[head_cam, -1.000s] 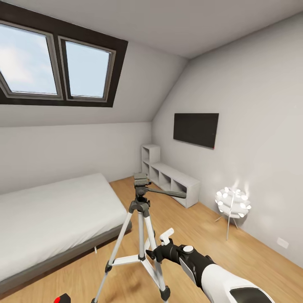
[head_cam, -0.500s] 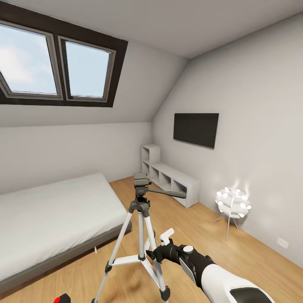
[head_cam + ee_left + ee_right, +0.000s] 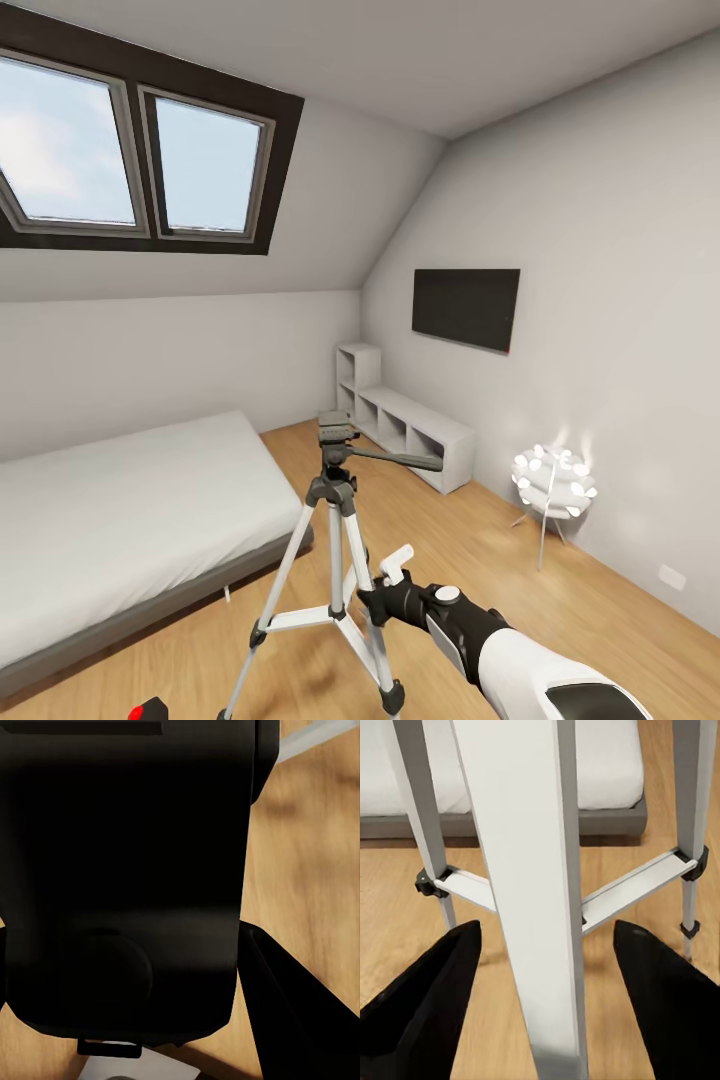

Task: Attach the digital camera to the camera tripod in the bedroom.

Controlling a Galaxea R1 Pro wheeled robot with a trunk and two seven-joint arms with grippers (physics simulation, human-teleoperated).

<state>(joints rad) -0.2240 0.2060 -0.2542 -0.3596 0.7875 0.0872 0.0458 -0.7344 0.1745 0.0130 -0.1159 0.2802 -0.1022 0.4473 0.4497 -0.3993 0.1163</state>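
While the right tool (image 3: 544,1001) spreads around one silver leg, the camera tripod (image 3: 335,560) stands black-headed.

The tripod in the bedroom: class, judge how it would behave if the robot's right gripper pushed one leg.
The tripod looks top-heavy: thin silver legs carry a bulky black head high up, so it may tip. The right gripper straddles one leg; a sideways push could slide its feet across the smooth wood floor.

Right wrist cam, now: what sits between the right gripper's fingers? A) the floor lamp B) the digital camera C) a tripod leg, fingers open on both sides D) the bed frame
C: a silver leg of the camera tripod runs between the two dark fingers of the right gripper, with gaps on both sides.
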